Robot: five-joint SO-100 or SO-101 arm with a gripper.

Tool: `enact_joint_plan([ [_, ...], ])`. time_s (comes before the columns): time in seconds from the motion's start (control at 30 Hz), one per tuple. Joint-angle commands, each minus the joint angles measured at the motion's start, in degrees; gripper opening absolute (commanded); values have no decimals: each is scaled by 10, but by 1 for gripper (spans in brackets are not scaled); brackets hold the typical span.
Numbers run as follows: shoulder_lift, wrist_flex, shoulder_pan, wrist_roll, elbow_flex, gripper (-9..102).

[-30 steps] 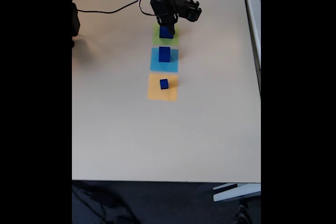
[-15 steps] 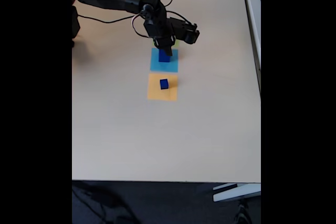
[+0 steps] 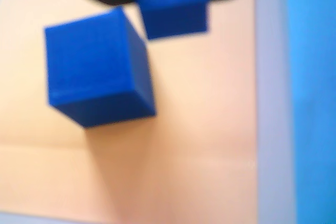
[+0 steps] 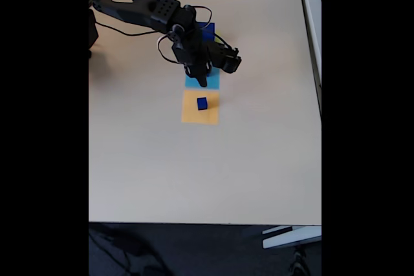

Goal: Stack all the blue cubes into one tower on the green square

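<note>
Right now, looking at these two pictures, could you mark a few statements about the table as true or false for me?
1. A small blue cube sits on the orange square. True.
2. In the fixed view, the black arm reaches over the light-blue square. True.
3. In the wrist view, the light-blue square lies along the left edge. False: it runs along the right edge.
4. The cube on the orange square is red. False: it is dark blue.
5. The tabletop is dark. False: it is pale beige.
</note>
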Motion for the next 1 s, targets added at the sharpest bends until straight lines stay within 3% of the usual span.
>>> enact_joint_plan([
  [0.0, 4, -18, 15, -6, -33, 0],
  [0.97, -24, -75, 39, -4, -11, 0],
])
